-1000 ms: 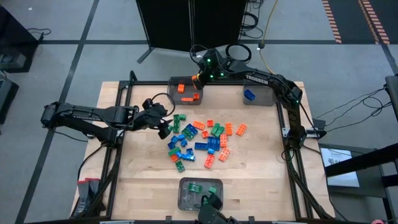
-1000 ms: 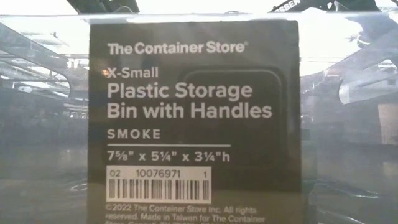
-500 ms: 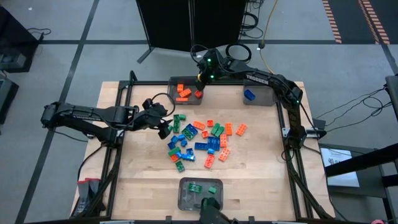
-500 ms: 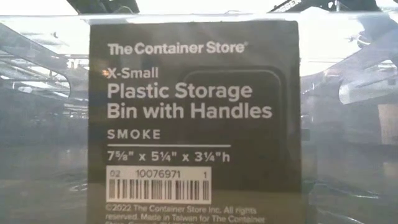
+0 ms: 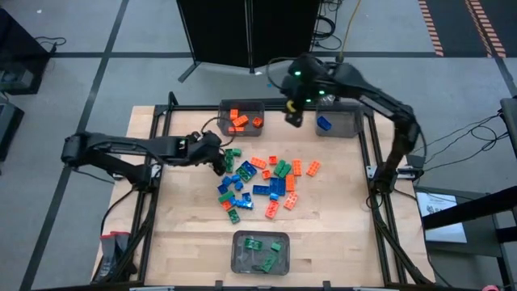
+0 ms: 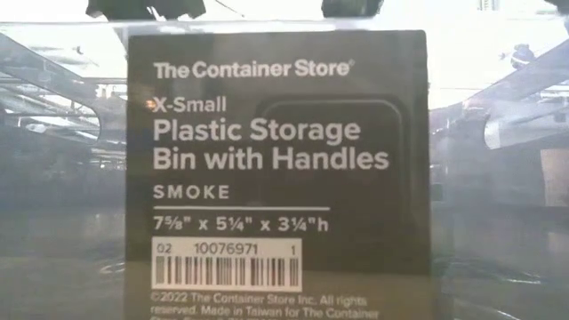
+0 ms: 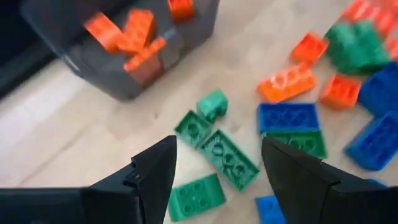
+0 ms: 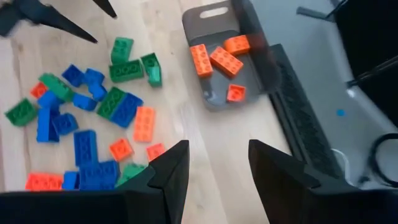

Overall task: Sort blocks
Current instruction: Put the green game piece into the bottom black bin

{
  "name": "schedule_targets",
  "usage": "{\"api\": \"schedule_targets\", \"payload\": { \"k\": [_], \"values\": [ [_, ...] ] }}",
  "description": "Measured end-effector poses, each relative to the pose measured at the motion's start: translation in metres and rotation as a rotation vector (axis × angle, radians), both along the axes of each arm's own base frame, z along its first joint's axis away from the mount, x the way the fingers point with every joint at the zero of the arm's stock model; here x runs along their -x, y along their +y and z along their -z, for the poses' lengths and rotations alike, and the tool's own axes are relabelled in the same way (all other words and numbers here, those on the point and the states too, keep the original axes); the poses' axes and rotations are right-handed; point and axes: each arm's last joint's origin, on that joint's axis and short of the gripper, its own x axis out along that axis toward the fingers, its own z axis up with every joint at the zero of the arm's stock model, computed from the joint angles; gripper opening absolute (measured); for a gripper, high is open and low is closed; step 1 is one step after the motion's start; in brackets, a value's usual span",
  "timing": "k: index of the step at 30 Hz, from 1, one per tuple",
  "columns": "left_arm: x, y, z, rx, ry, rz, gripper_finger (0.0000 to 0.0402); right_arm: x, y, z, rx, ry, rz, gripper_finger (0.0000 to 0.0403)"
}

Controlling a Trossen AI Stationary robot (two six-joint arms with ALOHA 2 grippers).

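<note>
Blocks (image 5: 260, 183) in orange, green and blue lie heaped mid-counter (image 5: 186, 226), wooden top over grey floor. Three grey bins (image 5: 241, 119) ring the pile: orange bricks far left, one blue far right, green ones near edge. Left pincer (image 7: 214, 165) hovers low at the pile's left edge, fingers spread wide, empty. Right pincer (image 8: 214, 165) hangs high between the two far bins, fingers apart, empty.

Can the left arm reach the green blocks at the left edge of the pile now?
Probably yes. The left gripper hangs over the green blocks with open jaws, and nothing lies between them.
</note>
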Motion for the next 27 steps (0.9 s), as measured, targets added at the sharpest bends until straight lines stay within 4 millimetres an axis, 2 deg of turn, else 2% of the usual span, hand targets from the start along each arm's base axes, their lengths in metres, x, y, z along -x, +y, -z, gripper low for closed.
{"api": "schedule_targets", "payload": {
  "k": [5, 8, 11, 15, 21, 27],
  "values": [
    [-0.014, 0.004, 0.03, -0.003, 0.228, 0.299, 0.024, 0.038, 0.019, -0.033, 0.051, -0.05, -0.002, 0.016],
    [-0.018, 0.004, 0.04, -0.081, 0.34, 0.478, 0.024, 0.06, 0.026, -0.048, 0.074, -0.087, 0.02, 0.016],
    [-0.02, 0.008, 0.046, -0.127, 0.412, 0.623, 0.024, 0.07, 0.031, -0.056, 0.072, -0.114, 0.046, 0.016],
    [-0.018, 0.021, 0.046, -0.093, 0.404, 0.746, 0.024, 0.08, 0.035, -0.058, 0.072, -0.092, 0.059, 0.016],
    [-0.006, 0.052, 0.042, 0.007, 0.316, 0.777, 0.024, 0.084, 0.038, -0.049, 0.023, 0.006, 0.055, 0.016],
    [0.006, 0.066, 0.044, 0.058, 0.341, 0.82, 0.024, 0.083, 0.037, -0.045, 0.028, 0.035, 0.031, 0.016]
  ]
}}
